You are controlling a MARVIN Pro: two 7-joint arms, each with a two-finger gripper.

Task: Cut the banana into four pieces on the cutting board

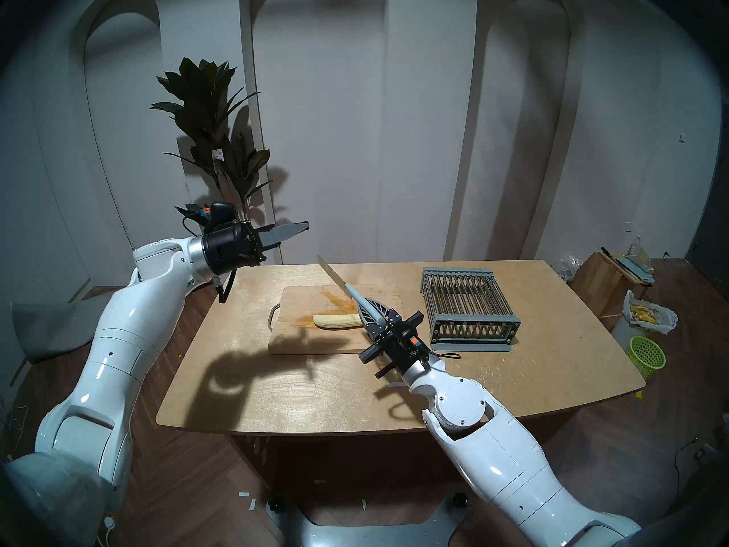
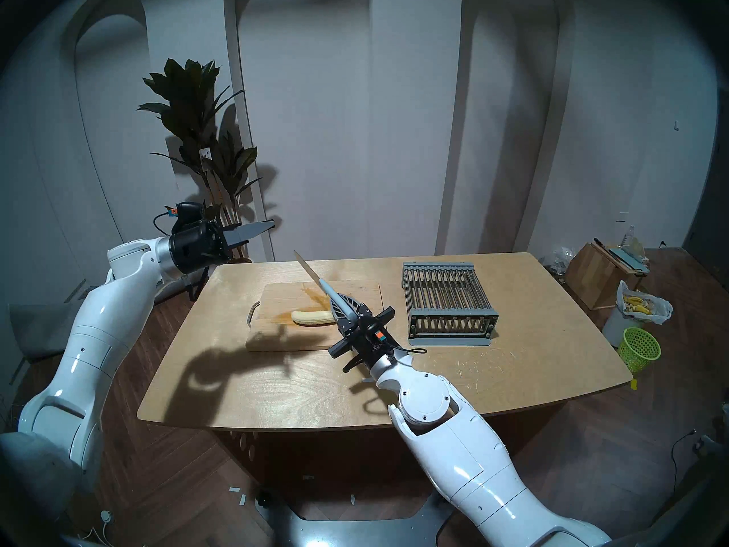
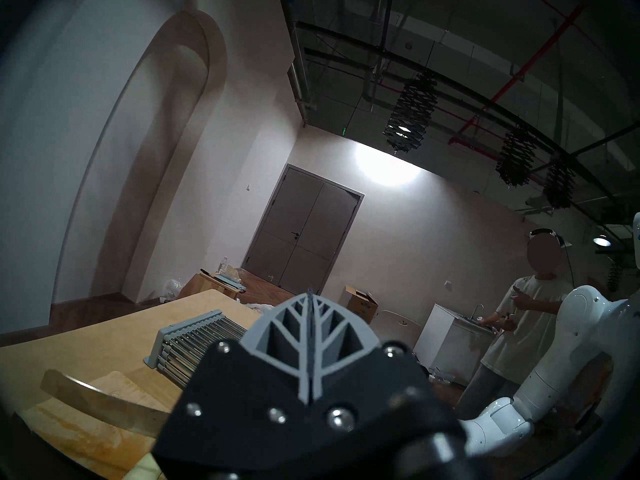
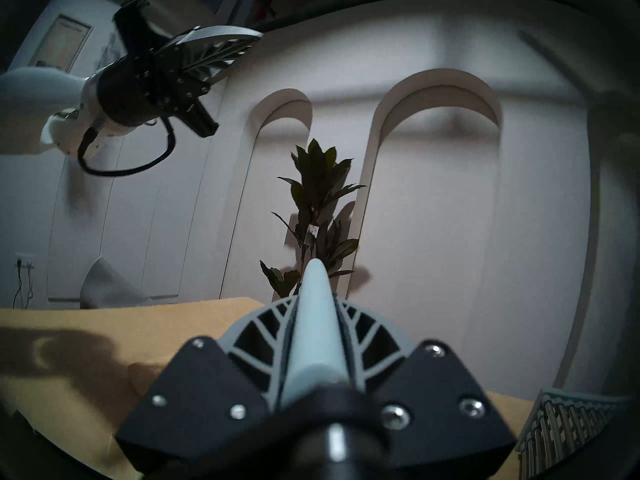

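Note:
The whole peeled banana lies across the cutting board, near its orange-brown stain. My right gripper is shut on the pale blue handle of a knife. It hovers just right of the banana and hides the banana's right end. The blade tilts up toward the far left above the board and also shows in the left wrist view. My left gripper is shut and empty, high above the table's far left corner.
A grey slatted rack stands on the table right of the board. A plant stands behind the left gripper. On the floor at right are a wooden box, a bag of peels and a green basket. A person stands by the robot.

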